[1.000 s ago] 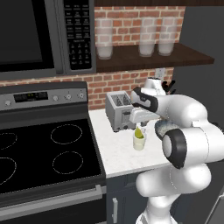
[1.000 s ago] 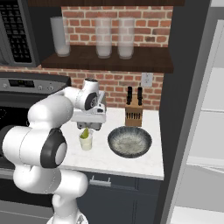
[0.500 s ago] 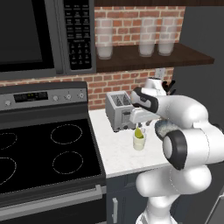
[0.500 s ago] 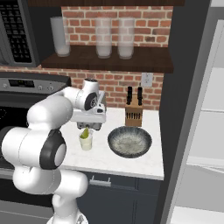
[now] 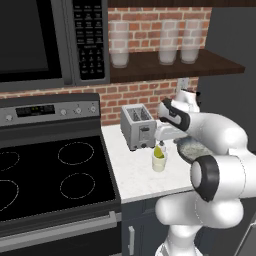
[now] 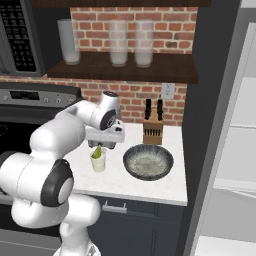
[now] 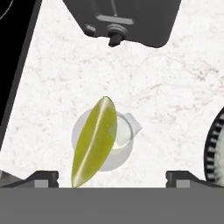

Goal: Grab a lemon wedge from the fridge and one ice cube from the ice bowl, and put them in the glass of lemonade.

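My gripper [image 7: 113, 179] hangs just above the glass of lemonade [image 7: 124, 135], and its jaws are spread wide apart: it is open. The yellow-green lemon wedge [image 7: 94, 142] stands tilted over the glass and touches neither fingertip [image 7: 46, 177]. From the base cameras the gripper [image 5: 161, 140] [image 6: 101, 145] sits right over the glass [image 5: 159, 162] [image 6: 98, 162], with the wedge [image 5: 158, 150] [image 6: 97, 151] poking up from its rim. To the right of the glass is the dark ice bowl [image 6: 148, 161] [image 5: 191, 146]. The fridge [image 6: 215, 100] rises at the right.
A grey toaster [image 5: 137, 127] [image 7: 127, 19] stands behind the glass. A knife block [image 6: 152, 130] stands behind the bowl. The black stove [image 5: 50, 175] borders the counter on the left. Frosted glasses [image 6: 119, 42] stand on the shelf above. White fridge shelves [image 6: 242, 120] show at the far right.
The jaws are wide open above the glass, with the lemon wedge still in it. The arm has shifted slightly.
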### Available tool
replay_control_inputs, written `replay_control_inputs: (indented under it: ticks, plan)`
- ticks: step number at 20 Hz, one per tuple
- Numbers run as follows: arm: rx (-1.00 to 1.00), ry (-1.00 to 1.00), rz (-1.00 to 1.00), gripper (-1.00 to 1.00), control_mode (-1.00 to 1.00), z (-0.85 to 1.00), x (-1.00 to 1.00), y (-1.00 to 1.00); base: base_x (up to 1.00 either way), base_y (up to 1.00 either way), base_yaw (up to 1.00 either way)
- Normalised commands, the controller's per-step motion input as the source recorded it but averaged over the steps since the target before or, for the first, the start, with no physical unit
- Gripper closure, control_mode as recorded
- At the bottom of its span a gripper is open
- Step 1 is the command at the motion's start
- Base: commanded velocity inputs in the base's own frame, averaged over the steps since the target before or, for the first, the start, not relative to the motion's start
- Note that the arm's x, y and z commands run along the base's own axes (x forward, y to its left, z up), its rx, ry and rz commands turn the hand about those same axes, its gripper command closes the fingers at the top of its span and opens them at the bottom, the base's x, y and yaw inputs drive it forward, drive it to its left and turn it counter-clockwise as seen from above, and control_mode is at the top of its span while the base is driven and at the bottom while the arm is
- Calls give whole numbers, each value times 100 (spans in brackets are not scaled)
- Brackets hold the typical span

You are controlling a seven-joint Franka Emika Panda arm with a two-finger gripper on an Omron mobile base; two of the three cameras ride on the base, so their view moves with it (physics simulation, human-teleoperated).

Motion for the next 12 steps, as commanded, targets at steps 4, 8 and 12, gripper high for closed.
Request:
replay_control_inputs:
  ticks: [4,8,12]
  plan:
    - [11,-10,0,-100,-100,6,-13,-10,0,0,0]
    - [13,-12,0,-100,-100,11,-11,-15,0,0,0]
    - [15,-13,0,-100,-100,28,-9,-10,0,0,0]
